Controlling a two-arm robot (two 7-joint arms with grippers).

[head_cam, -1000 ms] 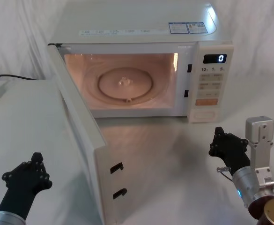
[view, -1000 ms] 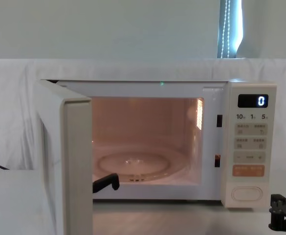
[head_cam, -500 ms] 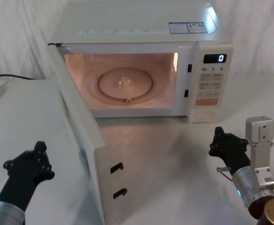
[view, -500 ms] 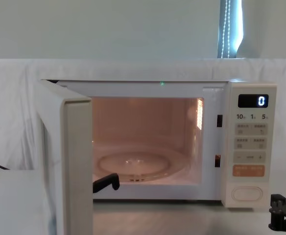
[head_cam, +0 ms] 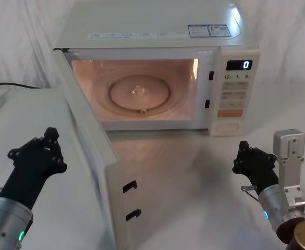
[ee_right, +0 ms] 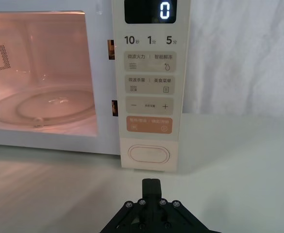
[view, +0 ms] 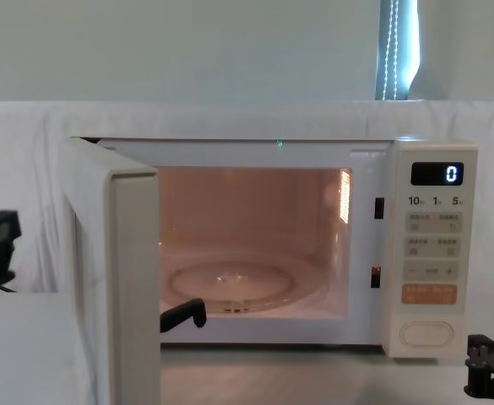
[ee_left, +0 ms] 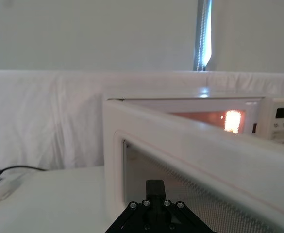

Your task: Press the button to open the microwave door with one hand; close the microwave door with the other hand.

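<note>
Microwave [head_cam: 157, 31] stands at the back of the white-draped table [head_cam: 194, 177], cavity lit warm pink-orange. Inside: a round clear glass turntable [head_cam: 139, 94] with a raised rim, lying flat on the cavity floor; nothing on it that can be seen.

The microwave door [head_cam: 89, 151] stands swung wide on its left hinge, edge-on toward the robot. Smooth cream plastic; two black hooked latches [head_cam: 130, 186] jut from its free edge. In the left wrist view the outer face shows a thin pinkish outline and a dark, fine-meshed window [ee_left: 190, 194].

Control panel [ee_right: 150, 82] on the right: narrow cream strip, dark display reading 0, small flat keys, one orange rectangular key [ee_right: 149, 125]. The button [ee_right: 149, 154] sits at the very bottom of that strip (wide cream pill, thin outlined rim), untouched.

Left gripper [head_cam: 47, 146]: black, matte, raised just beside the door's outer face, apart from it. Cannot tell whether its fingers are spread or together.

Right gripper [head_cam: 247, 156]: black, low over the table, in front of the control panel and well short of the button. Finger spread cannot be told either.

A black cable [head_cam: 14, 86] lies at the table's far left.
</note>
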